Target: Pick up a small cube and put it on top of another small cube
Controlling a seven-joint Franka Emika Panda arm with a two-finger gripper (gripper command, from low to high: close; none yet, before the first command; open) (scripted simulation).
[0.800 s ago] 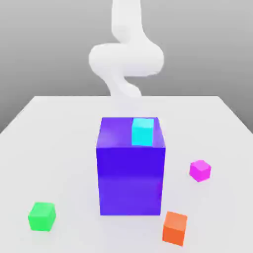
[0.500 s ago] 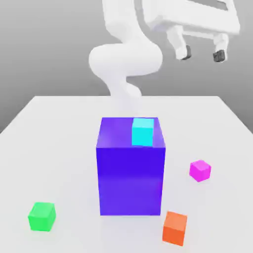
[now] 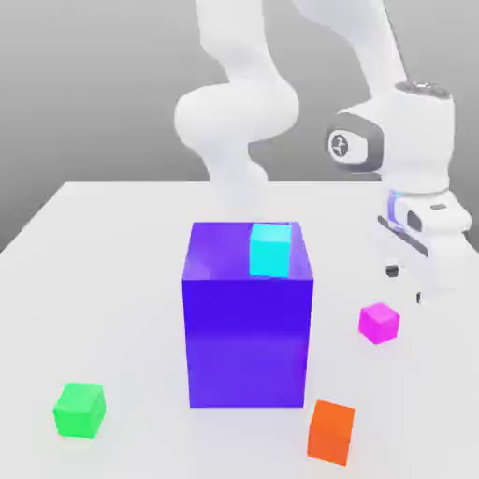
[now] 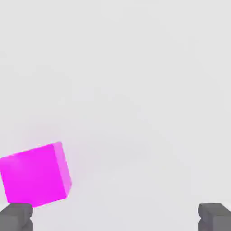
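**Q:** State of your gripper (image 3: 404, 283)?

**A:** Fingers spread wide apart, nothing between them. In the hand view both dark fingertips (image 4: 16, 216) stand well separated, with bare white table (image 4: 135, 90) between. My hand hangs low over the table, clear of its surface.

**Q:** And the small cube?

**A:** The magenta cube (image 3: 379, 323) rests on the table just below and slightly toward the exterior view's left of my fingers — near, not touching. In the hand view the magenta cube (image 4: 35, 175) sits off to one side, close by one fingertip, outside the gap and turned a little askew to the finger line.

**Q:** What lies farther out?

**A:** The large blue-purple block (image 3: 248, 318) stands beyond the magenta cube, toward the exterior view's left of my hand. A cyan cube (image 3: 271, 250) sits on its top face, near the front right corner in the exterior view. The orange cube (image 3: 331, 431) lies on the table below my hand in the exterior view, near the block's front corner. The green cube (image 3: 79, 410) is farthest — well apart, past the block.
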